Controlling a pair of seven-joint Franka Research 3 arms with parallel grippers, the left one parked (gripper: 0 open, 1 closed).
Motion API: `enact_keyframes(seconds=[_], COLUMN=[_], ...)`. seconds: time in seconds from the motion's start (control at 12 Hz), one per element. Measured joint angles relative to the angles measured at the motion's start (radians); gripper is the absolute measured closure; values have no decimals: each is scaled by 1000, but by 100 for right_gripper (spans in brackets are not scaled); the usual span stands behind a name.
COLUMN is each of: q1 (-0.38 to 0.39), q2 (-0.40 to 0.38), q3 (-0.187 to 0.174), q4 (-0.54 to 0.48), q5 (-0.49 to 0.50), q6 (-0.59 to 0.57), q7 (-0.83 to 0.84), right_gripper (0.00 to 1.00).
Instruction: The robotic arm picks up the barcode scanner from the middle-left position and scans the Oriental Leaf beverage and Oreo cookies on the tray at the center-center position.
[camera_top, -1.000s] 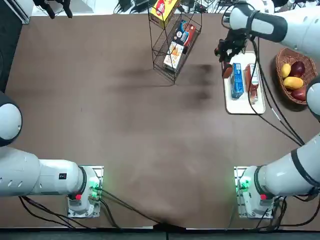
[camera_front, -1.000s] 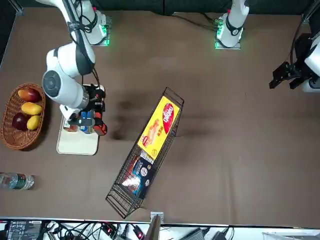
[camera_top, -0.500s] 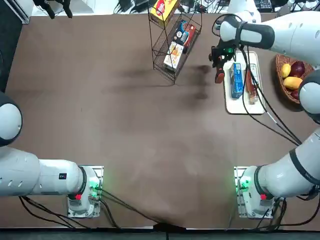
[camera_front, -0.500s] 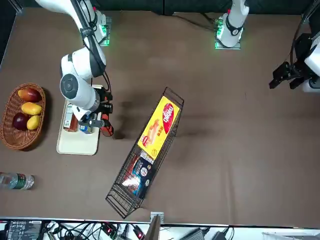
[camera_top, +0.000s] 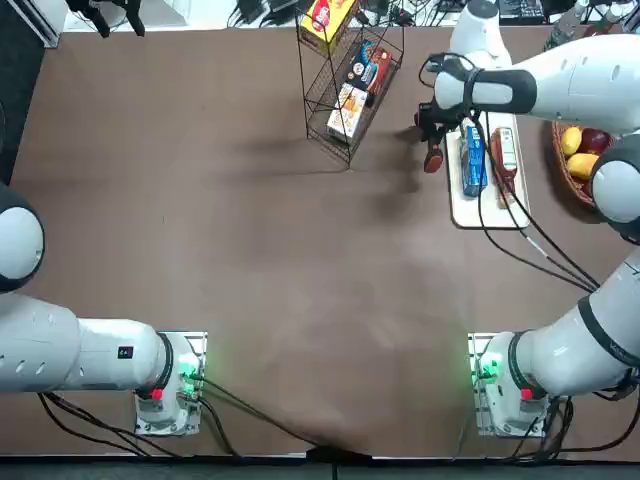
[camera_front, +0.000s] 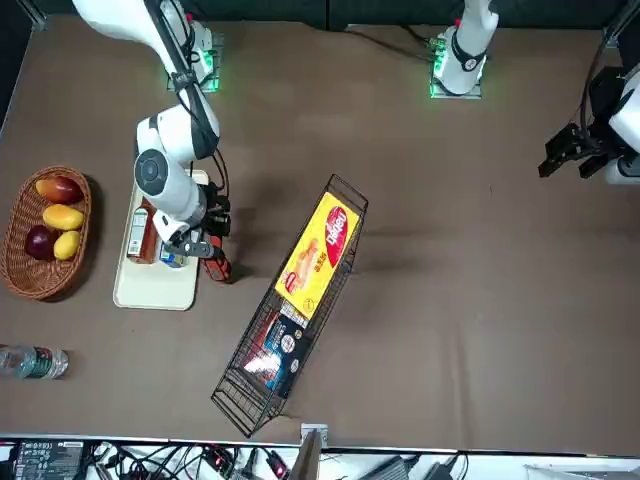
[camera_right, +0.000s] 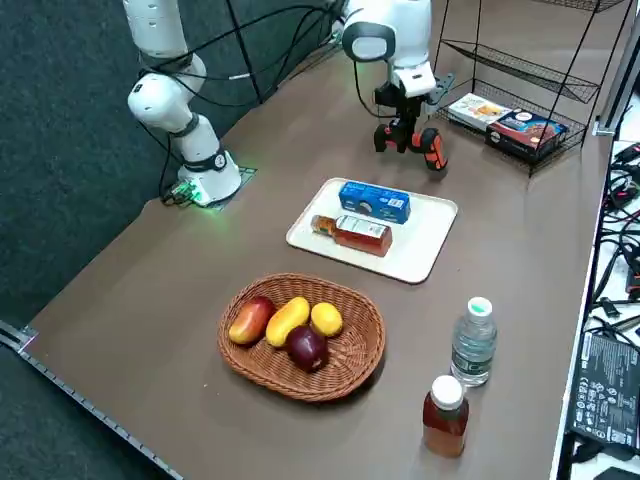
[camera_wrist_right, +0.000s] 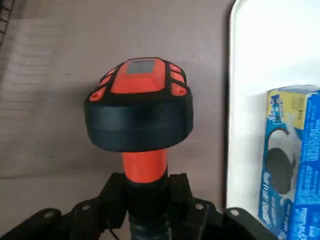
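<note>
My right gripper (camera_top: 432, 138) hovers just off the left edge of the white tray (camera_top: 488, 212), shut on the barcode scanner (camera_top: 432, 158). In the wrist view the fingers clamp the orange handle, and the scanner (camera_wrist_right: 140, 112) shows its black head with an orange top. The blue Oreo pack (camera_top: 474, 160) and the amber Oriental Leaf bottle (camera_top: 503, 160) lie side by side on the tray. From the right side, the scanner (camera_right: 431, 148) hangs over the brown table beyond the tray (camera_right: 425, 245), and the Oreo pack (camera_right: 374, 201) lies behind the bottle (camera_right: 352, 232).
A tilted wire rack (camera_top: 350, 85) holding snack boxes stands just left of the scanner. A wicker fruit basket (camera_top: 585, 150) sits right of the tray. A clear water bottle (camera_right: 474, 342) and a small amber bottle (camera_right: 445, 415) stand near the table's edge.
The right arm has carried the scanner from above the tray's far left corner leftward, off the tray and toward the wire rack. The pack and bottle have not moved.
</note>
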Motion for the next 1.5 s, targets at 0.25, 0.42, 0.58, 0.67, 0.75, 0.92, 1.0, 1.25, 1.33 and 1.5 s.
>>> enact_keyframes(seconds=[0.25, 0.42, 0.58, 0.67, 0.75, 0.92, 1.0, 1.25, 1.33, 1.5], q1=[17, 21, 23, 26, 30, 38, 39, 45, 47, 49], q2=[0, 0, 0, 0, 0, 0, -2, -3, -3, -3], q3=[0, 0, 0, 0, 0, 0, 0, 0, 0, 0], q4=[-65, -100, -127, -148, -172, -212, -219, -220, -220, -220], q5=[0, 0, 0, 0, 0, 0, 0, 0, 0, 0], q6=[97, 152, 195, 235, 279, 336, 347, 348, 348, 348], q7=[0, 0, -1, -1, -1, 0, 0, 0, 0, 1], right_gripper=[57, 57, 57, 57, 57, 57, 57, 57, 57, 57])
